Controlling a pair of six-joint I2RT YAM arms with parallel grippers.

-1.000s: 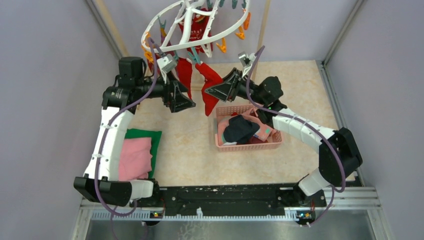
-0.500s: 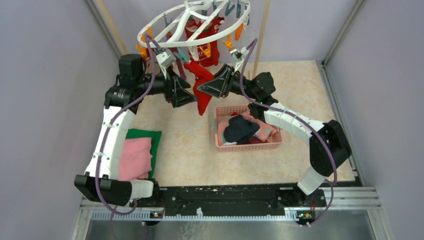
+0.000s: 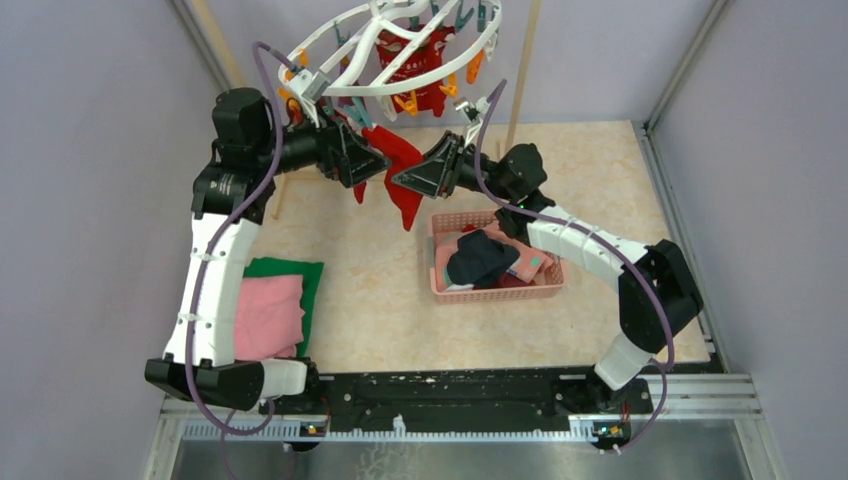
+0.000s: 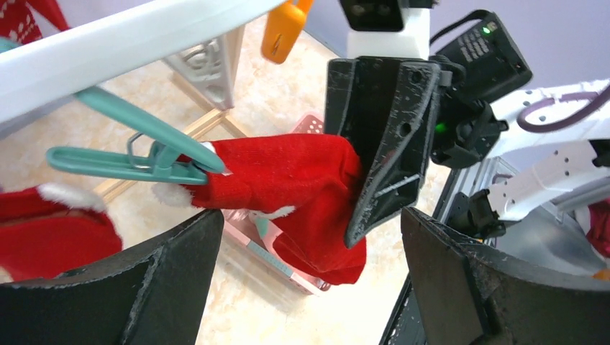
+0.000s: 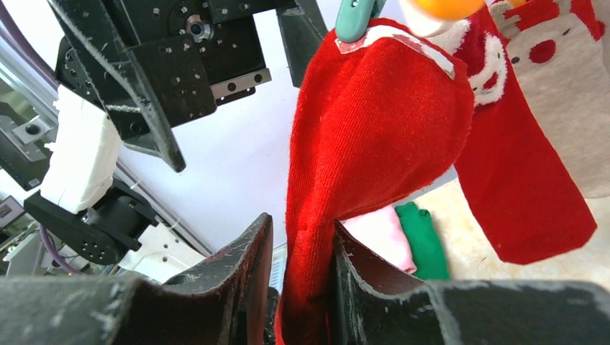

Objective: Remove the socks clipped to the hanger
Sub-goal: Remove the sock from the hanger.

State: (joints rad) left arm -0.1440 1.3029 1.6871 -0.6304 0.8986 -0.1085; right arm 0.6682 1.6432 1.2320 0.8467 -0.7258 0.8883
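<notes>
You had the table (image 3: 380,300) under both arms, and above its far end hung the white hanger (image 4: 144,32), tilted, with its clips dangling. The pink basket (image 3: 500,294) sat on the table beneath your right arm, with a dark sock (image 3: 480,258) and other socks heaped in it. The folded pink cloth (image 3: 268,315) lay on the green cloth (image 3: 300,272) by your left arm, well apart from the basket. Patterned red socks (image 5: 547,108) hung from the far side of the hanger. One plain red sock (image 4: 288,180) was pulled out sideways between your two arms, above the far left corner of the basket. Your right gripper (image 5: 302,230) had its fingers closed on that sock partway down, the cloth pinched tight between them and the toe end hanging below. Your left gripper (image 4: 309,230) was spread wide and held nothing; it faced the sock from the opposite side, near the cuff. A teal clip (image 4: 137,162) gripped the sock's white-trimmed cuff, so the sock was fastened to the hanger. An orange clip (image 4: 284,32) hung free just behind it.
</notes>
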